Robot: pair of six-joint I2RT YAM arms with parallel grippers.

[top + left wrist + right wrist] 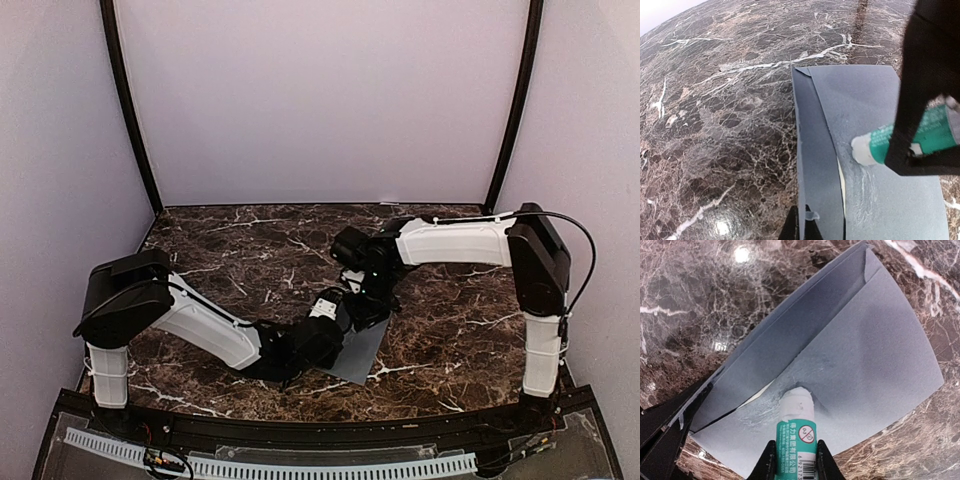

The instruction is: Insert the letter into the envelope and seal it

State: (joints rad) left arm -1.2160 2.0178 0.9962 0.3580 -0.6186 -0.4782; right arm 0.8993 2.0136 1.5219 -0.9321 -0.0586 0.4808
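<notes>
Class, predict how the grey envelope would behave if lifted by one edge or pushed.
Probably floppy: the envelope is thin paper, its flap bending up where the left claw pinches it. Likely light, so a push may slide it across the glossy marble table. The glue smear by the glue stick might make it cling.

Grey envelope [865,355] lies flat, flap part-lifted, letter [759,391] peeking out.

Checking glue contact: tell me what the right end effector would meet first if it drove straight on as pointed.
The envelope: the glue stick in the right end effector leads, and its white tip seems already on the grey paper.
</notes>
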